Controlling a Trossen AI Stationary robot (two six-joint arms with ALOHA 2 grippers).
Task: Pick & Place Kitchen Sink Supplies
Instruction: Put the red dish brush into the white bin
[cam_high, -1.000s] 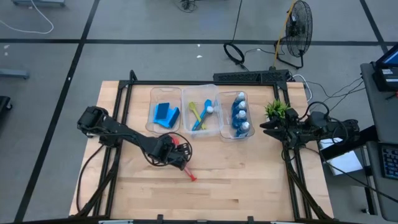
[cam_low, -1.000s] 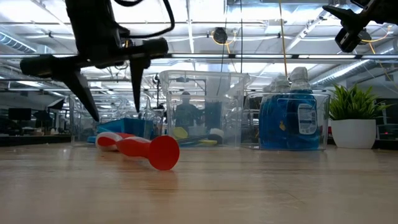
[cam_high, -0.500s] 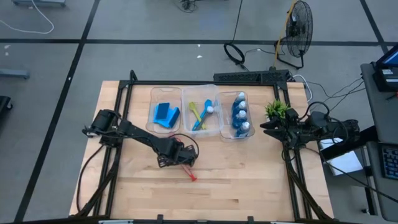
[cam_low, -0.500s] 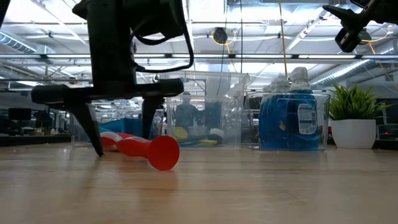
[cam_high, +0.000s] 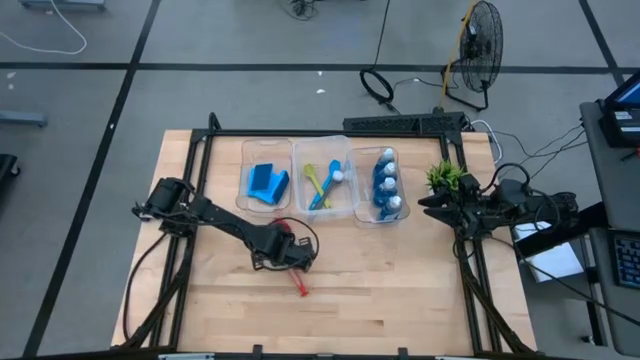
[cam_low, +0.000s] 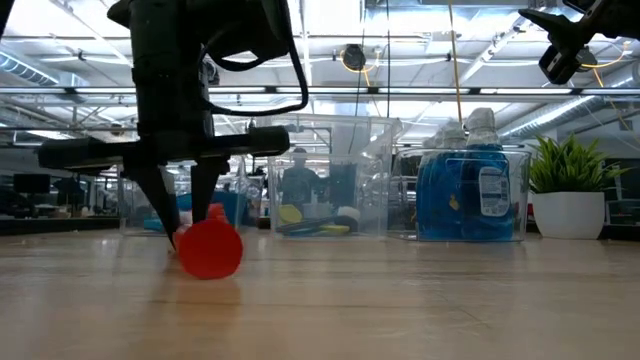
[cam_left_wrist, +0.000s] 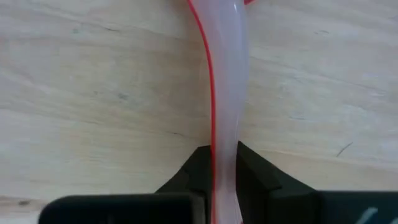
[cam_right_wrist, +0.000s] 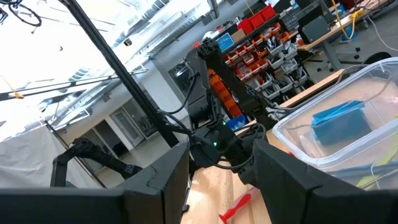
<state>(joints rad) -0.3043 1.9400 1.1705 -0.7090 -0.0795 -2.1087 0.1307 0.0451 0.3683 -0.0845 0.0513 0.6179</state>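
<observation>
— See that? A second ago the left gripper (cam_high: 291, 262) hung above the red dish brush (cam_high: 299, 283) with its fingers spread; now it has come down and the two dark fingers (cam_left_wrist: 198, 176) are pinched on the pale, red-edged handle. The brush has swung too: its round end now faces the low camera head-on

— And the arm itself?

— Stretched low from the tabletop's (cam_high: 400, 290) left edge toward the middle, wrist bent straight down. The brush lies on the bare wood, about midway between the left and right edges, nearer the front edge than the bins are

— What's further along?

— Three clear plastic bins (cam_high: 321, 181) side by side at the back edge. The left one holds flat blue sponges (cam_high: 266, 183), the middle one the yellow-green (cam_high: 312, 181) and light blue brushes (cam_high: 328, 186), the right one the blue-and-white bottles (cam_high: 386, 185). Then a small green potted plant (cam_high: 443, 177)

— The other arm?

— The right gripper (cam_high: 427, 203) waits high over the right edge, beside the plant, fingers apart, nothing between them
</observation>
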